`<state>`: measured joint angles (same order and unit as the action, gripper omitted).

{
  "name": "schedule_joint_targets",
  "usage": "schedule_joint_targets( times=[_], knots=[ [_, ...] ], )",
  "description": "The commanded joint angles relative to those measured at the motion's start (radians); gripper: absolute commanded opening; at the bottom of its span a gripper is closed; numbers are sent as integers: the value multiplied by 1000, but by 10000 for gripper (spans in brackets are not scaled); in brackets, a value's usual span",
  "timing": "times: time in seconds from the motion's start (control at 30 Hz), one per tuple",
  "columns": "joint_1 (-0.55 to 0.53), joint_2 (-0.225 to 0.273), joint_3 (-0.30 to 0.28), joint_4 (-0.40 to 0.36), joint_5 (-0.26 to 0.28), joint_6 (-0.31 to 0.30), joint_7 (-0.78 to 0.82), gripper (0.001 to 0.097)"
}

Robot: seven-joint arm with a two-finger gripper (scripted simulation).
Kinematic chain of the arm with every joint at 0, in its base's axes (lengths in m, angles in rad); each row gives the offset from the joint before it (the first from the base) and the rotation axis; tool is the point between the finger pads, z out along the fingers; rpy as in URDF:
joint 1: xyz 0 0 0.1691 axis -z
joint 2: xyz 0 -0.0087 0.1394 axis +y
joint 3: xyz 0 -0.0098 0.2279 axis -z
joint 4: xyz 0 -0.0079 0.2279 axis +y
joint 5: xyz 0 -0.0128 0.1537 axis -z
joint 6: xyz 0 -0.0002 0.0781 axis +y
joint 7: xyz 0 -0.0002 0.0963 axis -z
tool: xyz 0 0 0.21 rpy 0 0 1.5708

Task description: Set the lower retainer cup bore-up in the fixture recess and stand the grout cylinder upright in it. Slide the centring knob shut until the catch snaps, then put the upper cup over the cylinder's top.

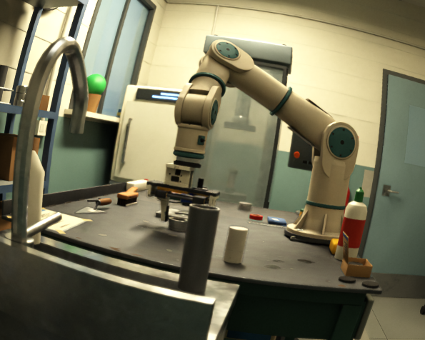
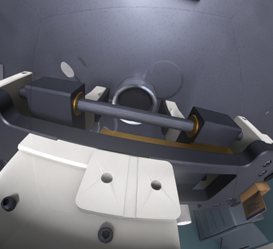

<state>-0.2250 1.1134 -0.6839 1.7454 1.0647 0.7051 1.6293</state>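
Note:
A metal retainer cup [image 2: 135, 98] [image 1: 177, 223] rests bore-up on the dark table, right under my gripper. The pale grout cylinder [image 1: 235, 244] stands upright on the table, nearer the front edge and to the right. A second grey cup [image 1: 245, 206] sits farther back on the table. The fixture with its blue knob [image 1: 186, 200] is partly hidden behind my gripper. My gripper [image 2: 132, 106] [image 1: 172, 214] hangs low over the near cup. It is open and holds nothing.
The arm's base [image 1: 315, 223] stands at the right rear of the table. A dark tube [image 1: 198, 249] rises in front by the sink, next to a tall faucet [image 1: 40, 139]. A brush [image 1: 127, 197], a trowel [image 1: 95, 204], a red disc [image 1: 256, 216] and a blue block [image 1: 277, 220] lie on the table.

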Motion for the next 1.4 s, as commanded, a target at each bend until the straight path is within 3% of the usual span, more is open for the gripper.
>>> schedule_joint_targets(
  times=[0.0, 0.33, 1.37],
  knots=[
    [0, -1, -1, 0, 0, 0, 0, 698],
    [0, -1, 0, 0, 0, 0, 0, 688],
    [0, -1, 0, -1, 1, 0, 0, 68]
  ],
)
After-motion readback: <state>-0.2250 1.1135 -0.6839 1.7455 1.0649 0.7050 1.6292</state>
